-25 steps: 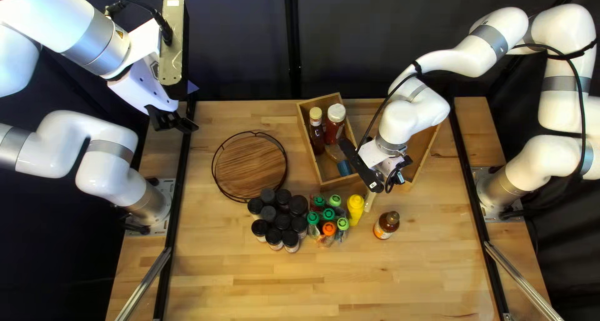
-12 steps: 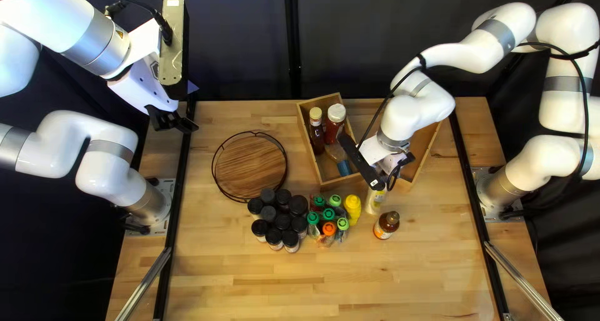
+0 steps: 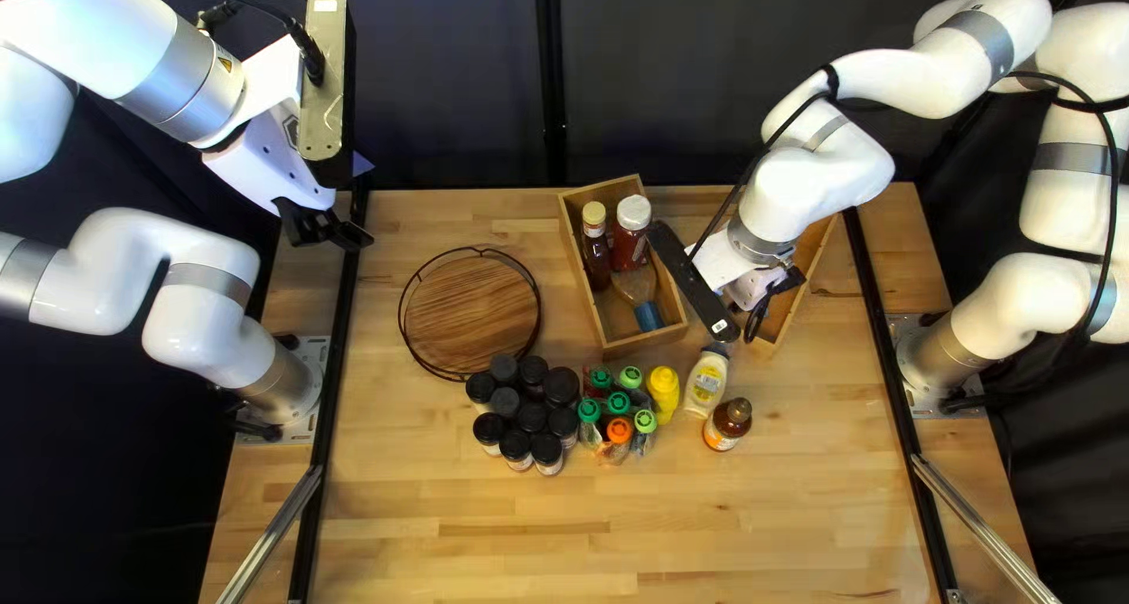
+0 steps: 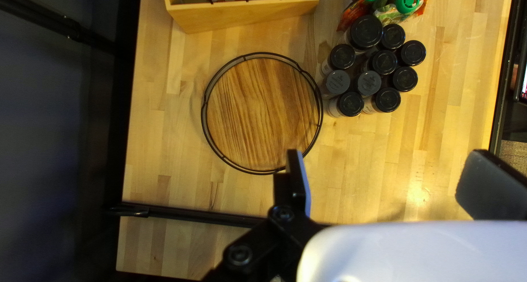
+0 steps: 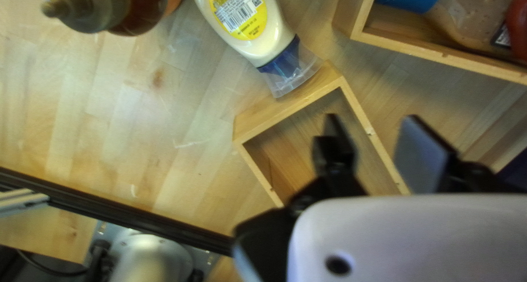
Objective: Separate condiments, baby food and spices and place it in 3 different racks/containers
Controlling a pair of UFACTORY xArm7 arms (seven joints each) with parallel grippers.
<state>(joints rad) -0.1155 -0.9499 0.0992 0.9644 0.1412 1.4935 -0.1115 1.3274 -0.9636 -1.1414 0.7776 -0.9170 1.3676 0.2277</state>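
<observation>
In the top left view my right gripper (image 3: pixel 765 308) is over the right-hand wooden box (image 3: pixel 812 277). The right wrist view shows this gripper (image 5: pixel 374 129) open above that box (image 5: pixel 290 110), nothing between its fingers. A pale, yellow-labelled bottle (image 3: pixel 706 383) lies at the box's near end, by a yellow bottle (image 3: pixel 665 392) and a brown bottle (image 3: pixel 727 423). Capped pouches (image 3: pixel 618 421) stand beside black-lidded jars (image 3: pixel 532 417). The left-hand box (image 3: pixel 635 343) holds several bottles. My left gripper (image 3: pixel 326 229) hangs beyond the round rack (image 3: pixel 471 314); its wrist view shows the gripper (image 4: pixel 382 164) open.
Black rails (image 3: pixel 335 369) run along both sides of the table, and a dark curtain (image 3: pixel 447 75) hangs behind its far edge. My right forearm crosses above the right-hand box. Bare tabletop (image 3: pixel 565 545) spans the near side, in front of the jars and pouches.
My right gripper has risen straight up, away from the pale bottle, uncovering more of it. The yellow bottle has shifted slightly left. My left arm is still.
</observation>
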